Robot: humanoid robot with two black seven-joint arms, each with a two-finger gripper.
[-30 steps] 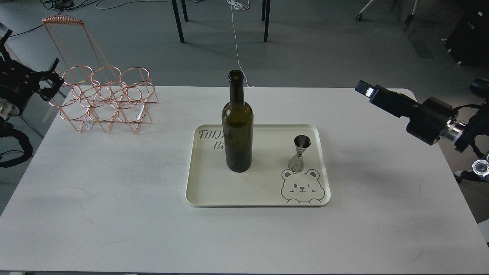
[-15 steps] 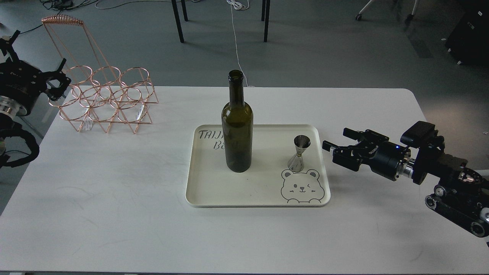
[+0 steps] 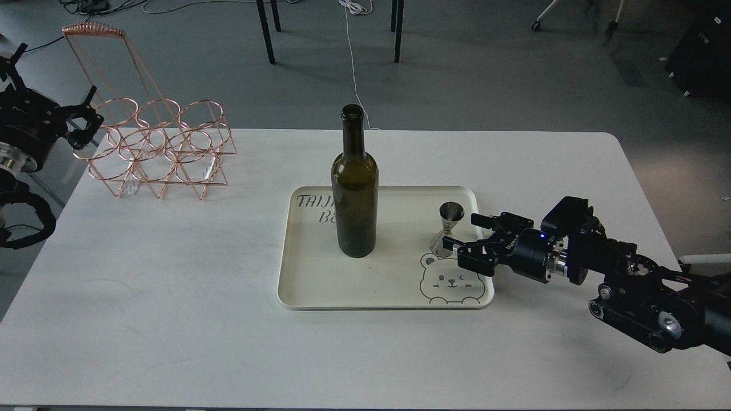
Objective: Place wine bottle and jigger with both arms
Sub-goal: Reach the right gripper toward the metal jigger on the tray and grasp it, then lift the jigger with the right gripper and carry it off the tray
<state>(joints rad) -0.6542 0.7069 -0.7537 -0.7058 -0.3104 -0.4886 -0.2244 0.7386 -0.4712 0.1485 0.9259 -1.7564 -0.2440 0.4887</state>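
Standing on the cream rectangular tray (image 3: pixel 297 285), the dark green glass wine bottle (image 3: pixel 354 194) and small steel hourglass jigger (image 3: pixel 446 229) remain ungrasped. Right gripper (image 3: pixel 460 232) spread beside the jigger; left gripper (image 3: pixel 83 123), well left of the tray, is open.

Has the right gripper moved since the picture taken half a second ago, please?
Yes. The right gripper has moved left, judged against the tray: it was outside the tray's right edge and now reaches over that edge, open, beside the jigger.

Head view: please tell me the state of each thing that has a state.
wine bottle: upright on the tray, uncorked, not held.
jigger: upright on the tray, not yet gripped.
tray: flat on the table.
copper wire rack: standing, empty.
right tool: open, beside the jigger.
left tool: open, near the rack.
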